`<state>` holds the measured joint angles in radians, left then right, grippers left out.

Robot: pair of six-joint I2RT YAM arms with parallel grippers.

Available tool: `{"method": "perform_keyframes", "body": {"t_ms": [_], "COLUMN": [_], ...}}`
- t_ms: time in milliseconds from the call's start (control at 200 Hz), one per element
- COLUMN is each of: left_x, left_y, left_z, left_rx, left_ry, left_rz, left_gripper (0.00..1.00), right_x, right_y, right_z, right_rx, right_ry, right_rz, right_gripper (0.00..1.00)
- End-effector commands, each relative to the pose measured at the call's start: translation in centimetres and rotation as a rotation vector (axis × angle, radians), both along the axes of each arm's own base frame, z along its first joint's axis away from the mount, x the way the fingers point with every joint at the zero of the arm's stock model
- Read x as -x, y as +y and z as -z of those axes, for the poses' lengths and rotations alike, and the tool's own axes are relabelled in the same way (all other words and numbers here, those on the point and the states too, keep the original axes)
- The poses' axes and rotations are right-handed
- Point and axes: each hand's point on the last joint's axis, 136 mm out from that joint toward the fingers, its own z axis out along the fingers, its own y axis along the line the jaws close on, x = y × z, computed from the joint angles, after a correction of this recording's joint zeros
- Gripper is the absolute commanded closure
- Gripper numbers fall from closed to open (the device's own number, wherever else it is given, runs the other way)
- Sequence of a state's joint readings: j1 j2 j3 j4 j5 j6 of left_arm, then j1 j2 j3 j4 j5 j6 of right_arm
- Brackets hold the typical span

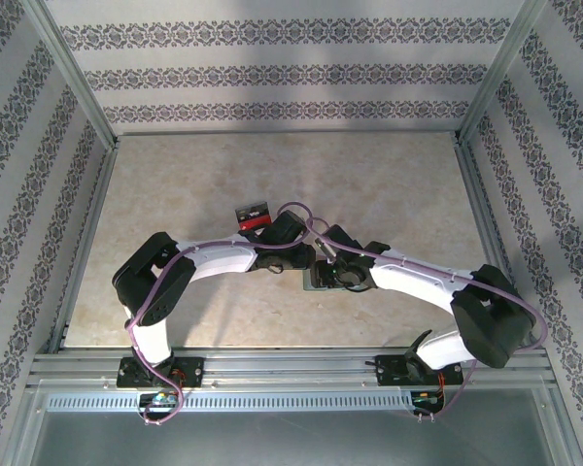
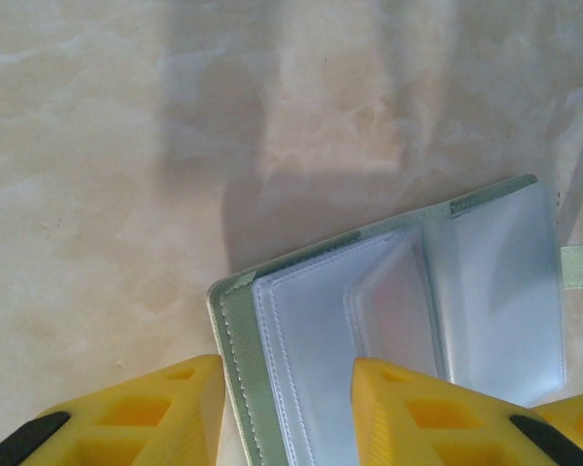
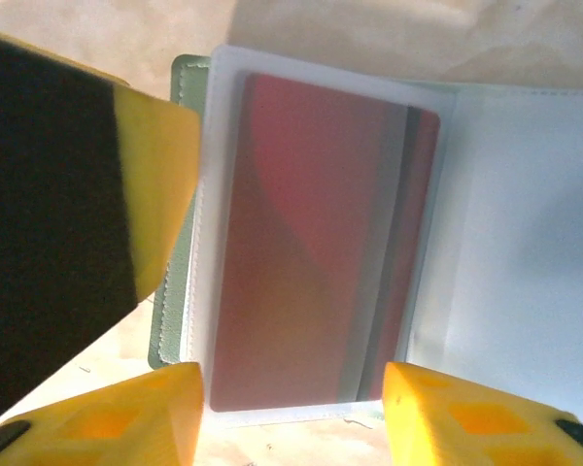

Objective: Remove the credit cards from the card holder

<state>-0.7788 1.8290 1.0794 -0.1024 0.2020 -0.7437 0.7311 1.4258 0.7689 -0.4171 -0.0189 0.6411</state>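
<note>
I'm at extraction: the card [image 3: 311, 243] sits between my right claw's [image 3: 291, 388] parted jaws. The left claw [image 2: 287, 388], also parted, straddles the holder's [image 2: 235, 369] edge. Next I pinch the card.

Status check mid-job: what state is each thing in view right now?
card holder: open, lying flat on the table.
red card: inside a clear sleeve, not pulled out yet.
left gripper: open, fingers either side of the card holder's stitched edge.
right gripper: open, fingers either side of the sleeved red card.
</note>
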Motion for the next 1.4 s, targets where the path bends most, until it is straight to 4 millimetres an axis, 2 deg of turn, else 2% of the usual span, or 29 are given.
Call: {"method": "perform_keyframes", "body": {"t_ms": [0,140,210,250,305,405,495,749,879,1024,1244,1394], "left_x": [0.1,0.1,0.0,0.0,0.0,0.0,0.0,0.0,-0.4,-0.7,-0.9,-0.8], "left_y": [-0.6,-0.6,-0.6,-0.6,-0.7,-0.8,-0.9,-0.6,1.7,4.1,5.7,6.1], "left_z": [-1.1,-1.2,-1.2,-1.2,-1.3,-1.3,-1.2,-1.3,-1.4,-1.7,-1.5,-1.6], "left_rx": [0.03,0.03,0.028,0.03,0.033,0.035,0.037,0.026,-0.035,-0.067,-0.059,-0.063], "left_ry": [-0.025,-0.028,-0.03,-0.028,-0.028,-0.029,-0.027,-0.029,-0.051,-0.065,-0.057,-0.056], "left_rz": [0.0,-0.001,0.0,0.0,0.002,0.003,0.004,-0.005,-0.098,-0.175,-0.239,-0.242], "left_gripper": [0.61,0.61,0.61,0.61,0.61,0.62,0.62,0.62,0.67,0.67,0.67,0.66], "right_x": [-0.6,-0.8,-0.9,-0.9,-0.8,-0.7,-0.6,-0.5,-0.4,-0.4,-1.1,-1.3], "right_y": [-0.4,-1.0,-1.2,-1.2,-0.7,0.3,0.5,1.4,1.0,1.3,2.0,1.3], "right_z": [-0.5,-0.7,-0.9,-1.0,-1.3,-1.8,-1.6,-0.4,0.2,0.7,1.3,2.6], "right_rx": [0.017,0.014,0.013,0.007,-0.006,-0.021,0.003,0.043,0.079,0.099,0.12,0.145], "right_ry": [-0.029,-0.045,-0.052,-0.054,-0.06,-0.081,-0.083,-0.096,-0.089,-0.072,-0.051,-0.013], "right_rz": [0.031,0.049,0.057,0.053,0.032,-0.01,-0.017,-0.066,-0.064,-0.07,-0.047,-0.012], "right_gripper": [0.54,0.67,0.68,0.63,0.49,0.34,0.29,0.24,0.25,0.26,0.24,0.23]}}
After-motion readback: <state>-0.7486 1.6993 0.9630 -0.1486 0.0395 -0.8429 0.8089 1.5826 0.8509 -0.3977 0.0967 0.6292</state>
